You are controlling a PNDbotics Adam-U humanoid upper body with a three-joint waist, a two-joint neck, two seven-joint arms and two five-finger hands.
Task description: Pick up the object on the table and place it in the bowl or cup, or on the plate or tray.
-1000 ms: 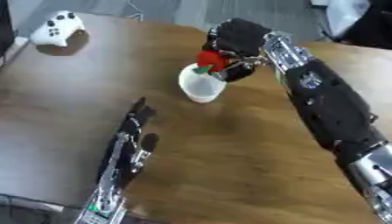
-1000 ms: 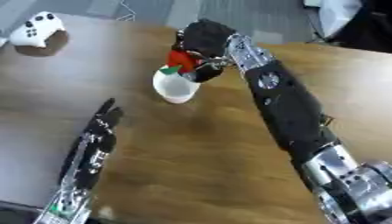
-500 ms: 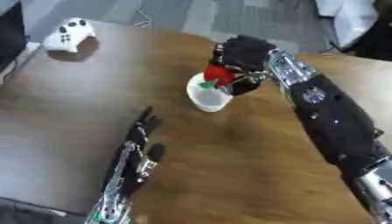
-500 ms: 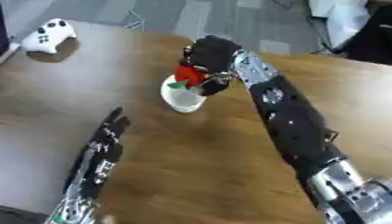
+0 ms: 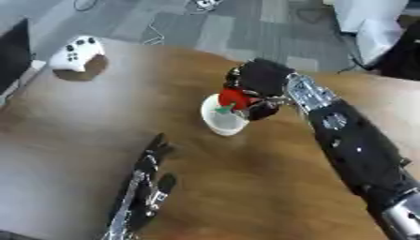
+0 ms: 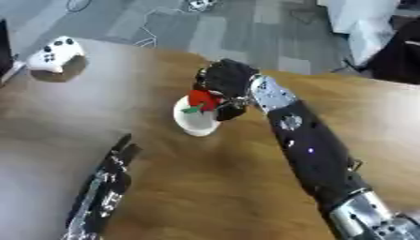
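A small red object with a green tip (image 5: 231, 100) hangs just above the mouth of a white cup (image 5: 221, 122) that stands near the middle of the wooden table (image 5: 246, 187). My right hand (image 5: 261, 83) has its fingers curled round the red object, directly over the cup's right rim. My left hand (image 5: 146, 187) hovers open above the table at the lower left, fingers straight and pointing away, well short of the cup.
A white game controller (image 5: 75, 53) lies at the table's far left corner. A dark object (image 5: 15, 56) shows at the left edge. Beyond the far table edge is grey floor with white bags (image 5: 365, 21).
The camera has shifted, so the whole scene sits lower in the picture. My right hand with the red object has come closer over the cup's mouth. The left hand stays put.
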